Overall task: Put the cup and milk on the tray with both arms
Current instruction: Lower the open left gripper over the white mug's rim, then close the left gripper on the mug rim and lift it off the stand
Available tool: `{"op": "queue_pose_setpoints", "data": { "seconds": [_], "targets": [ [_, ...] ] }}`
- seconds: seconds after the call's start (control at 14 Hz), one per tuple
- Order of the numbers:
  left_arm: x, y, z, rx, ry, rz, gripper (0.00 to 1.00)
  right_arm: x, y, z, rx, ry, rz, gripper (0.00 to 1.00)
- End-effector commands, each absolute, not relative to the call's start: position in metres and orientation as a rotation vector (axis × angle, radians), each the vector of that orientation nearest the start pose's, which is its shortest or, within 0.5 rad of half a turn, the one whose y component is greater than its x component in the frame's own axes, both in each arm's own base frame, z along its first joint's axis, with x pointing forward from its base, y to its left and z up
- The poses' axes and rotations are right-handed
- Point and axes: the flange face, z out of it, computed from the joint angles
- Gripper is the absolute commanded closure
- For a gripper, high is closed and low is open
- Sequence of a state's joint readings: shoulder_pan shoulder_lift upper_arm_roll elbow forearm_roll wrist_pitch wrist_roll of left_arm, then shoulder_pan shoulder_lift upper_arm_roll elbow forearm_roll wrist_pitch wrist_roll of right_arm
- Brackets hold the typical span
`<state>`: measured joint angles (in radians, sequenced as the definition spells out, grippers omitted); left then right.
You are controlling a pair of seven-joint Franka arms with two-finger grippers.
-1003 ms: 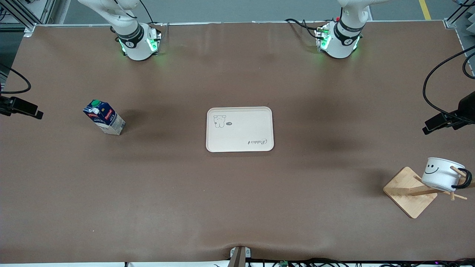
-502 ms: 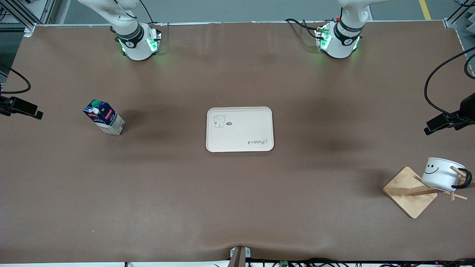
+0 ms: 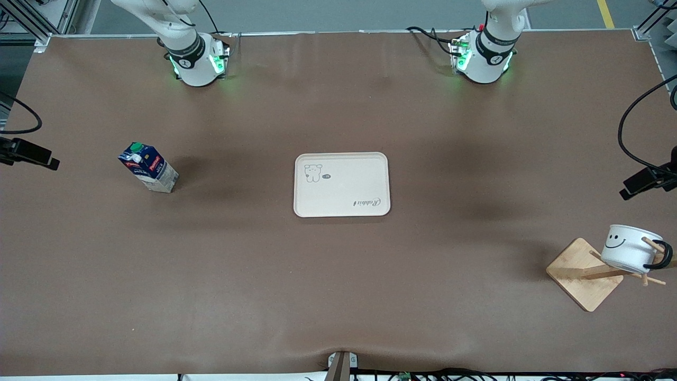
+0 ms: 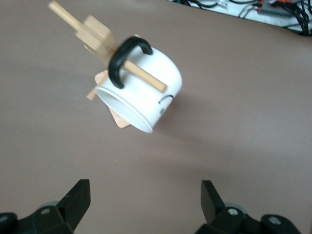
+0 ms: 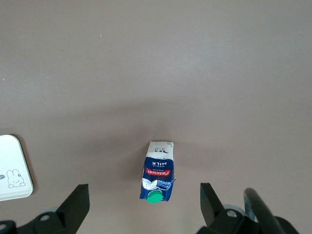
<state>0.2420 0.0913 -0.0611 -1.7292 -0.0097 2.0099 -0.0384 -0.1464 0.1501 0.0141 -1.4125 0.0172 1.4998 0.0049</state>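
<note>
The cream tray [image 3: 341, 184] lies in the middle of the table. The milk [image 3: 148, 167] stands upright toward the right arm's end. In the right wrist view the milk [image 5: 158, 170] sits on the table below my right gripper [image 5: 145, 202], which is open, empty and high over it. The cup [image 3: 630, 256] hangs by its black handle on a peg of a wooden rack toward the left arm's end. In the left wrist view the cup [image 4: 146, 92] lies ahead of my left gripper [image 4: 145, 200], which is open, empty and apart from it.
The rack's square wooden base [image 3: 582, 272] stands nearer the front camera than the tray. Black parts of the left hand [image 3: 648, 182] and the right hand [image 3: 29, 153] show at the front view's edges. A tray corner [image 5: 12, 168] shows in the right wrist view.
The left hand has moved toward the left arm's end of the table, closer to over the cup. The right hand has barely shifted. Cup, milk and tray have not moved.
</note>
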Motion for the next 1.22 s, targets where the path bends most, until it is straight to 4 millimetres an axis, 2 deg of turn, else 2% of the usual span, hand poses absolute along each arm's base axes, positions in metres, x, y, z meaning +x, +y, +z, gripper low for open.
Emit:
{"op": "queue_pose_setpoints", "data": {
  "seconds": [0.0,0.29,0.57,0.64,0.86,1.15],
  "targets": [
    [0.6,0.118,0.526,-3.095,-0.383,-0.352,0.0,0.584,-0.081,0.609,-3.109,0.228,0.089,0.0],
    [0.6,0.118,0.485,-3.139,-0.469,-0.457,0.0,0.585,-0.081,0.608,-3.109,0.221,0.091,0.0],
    [0.614,0.124,0.447,-3.141,-0.486,-0.487,0.0,0.586,-0.071,0.606,-3.111,0.2,0.101,0.0],
    [0.615,0.131,0.44,-3.136,-0.5,-0.498,0.0,0.586,-0.071,0.604,-3.111,0.2,0.108,0.0],
    [0.625,0.133,0.424,-3.152,-0.52,-0.509,0.01,0.588,-0.07,0.6,-3.109,0.195,0.117,0.0],
    [0.628,0.124,0.425,-3.158,-0.492,-0.514,0.26,0.587,-0.07,0.596,-3.107,0.195,0.141,0.0]
  ]
}}
